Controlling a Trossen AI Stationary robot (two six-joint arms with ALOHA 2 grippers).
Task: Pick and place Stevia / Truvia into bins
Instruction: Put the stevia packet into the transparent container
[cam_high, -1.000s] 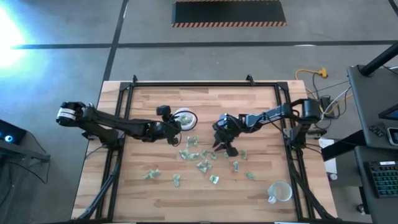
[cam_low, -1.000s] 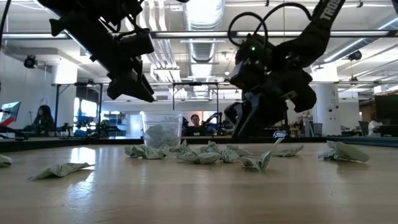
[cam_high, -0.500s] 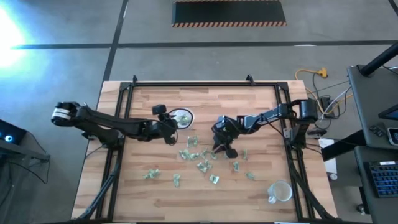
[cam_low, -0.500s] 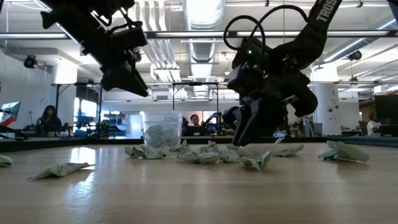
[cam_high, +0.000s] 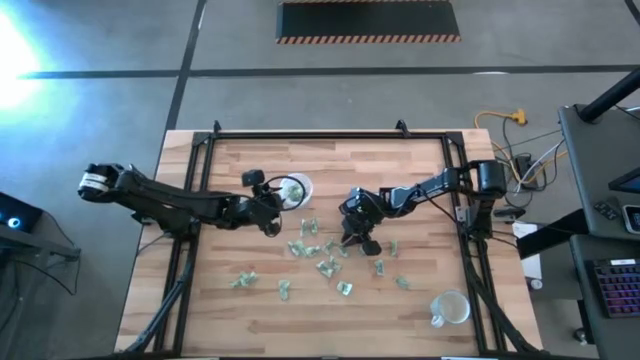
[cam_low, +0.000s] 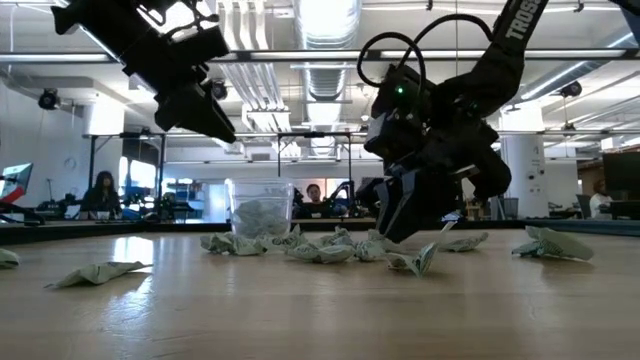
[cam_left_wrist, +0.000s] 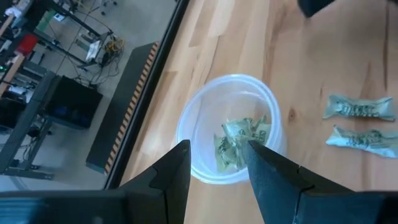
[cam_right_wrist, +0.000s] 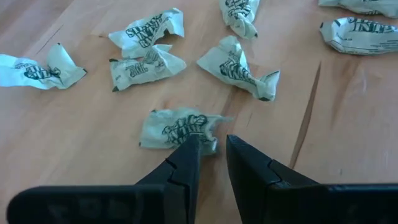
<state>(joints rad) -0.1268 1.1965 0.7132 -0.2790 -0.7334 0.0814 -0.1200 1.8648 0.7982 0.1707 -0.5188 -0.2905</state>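
Several crumpled pale green Stevia / Truvia sachets (cam_high: 322, 252) lie scattered on the wooden table's middle. A translucent bin (cam_high: 293, 188) with a few sachets (cam_left_wrist: 239, 140) inside stands at the far middle. My left gripper (cam_high: 272, 208) hangs open above the table just left of that bin, holding nothing (cam_left_wrist: 217, 149). My right gripper (cam_high: 351, 239) is down among the sachets, slanting down. Its fingers stand a narrow gap apart (cam_right_wrist: 211, 144) at the end of one sachet (cam_right_wrist: 174, 127) that lies flat on the wood. My right gripper comes at the sachet slanting down from the table's right side, with its fingertips (cam_right_wrist: 191, 149) at the sachet's crumpled end (cam_right_wrist: 210, 132). Whether the fingertips touch the paper, I cannot tell. The sachet lies on the table.
A mug stands near the table's front right corner. More sachets lie toward the front left (cam_high: 240, 281) and right (cam_high: 400, 283). A black frame (cam_high: 195, 150) runs along the table's sides. People sit in the room behind (cam_low: 103, 190).
My left gripper has moved slightly toward the table's left edge and risen a little, still open and holding nothing. The sachets and the bin lie as before.
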